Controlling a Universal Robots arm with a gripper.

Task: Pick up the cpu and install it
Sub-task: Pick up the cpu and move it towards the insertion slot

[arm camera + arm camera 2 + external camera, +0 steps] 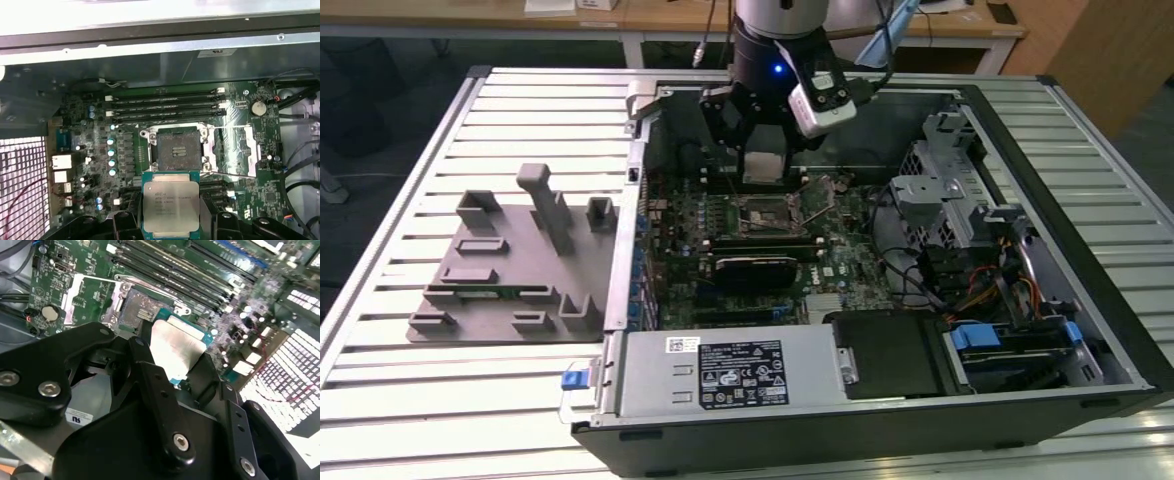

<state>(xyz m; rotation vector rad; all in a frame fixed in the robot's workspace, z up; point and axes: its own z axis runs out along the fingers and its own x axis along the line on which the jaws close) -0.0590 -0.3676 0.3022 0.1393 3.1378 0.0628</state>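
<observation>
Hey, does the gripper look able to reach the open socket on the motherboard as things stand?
Probably yes. The gripper, shut on the cpu, hangs close to the socket, whose retention frame is swung open to one side. Nothing lies on the socket or between them.

Black printed label (743,375) with white marks on the grey metal power supply box (651,385) in the exterior view, too small to read, small white sticker (680,344) beside it, unreadable, faint etched lines on the flat square silver-topped cpu (171,202) in the first wrist view, illegible
</observation>
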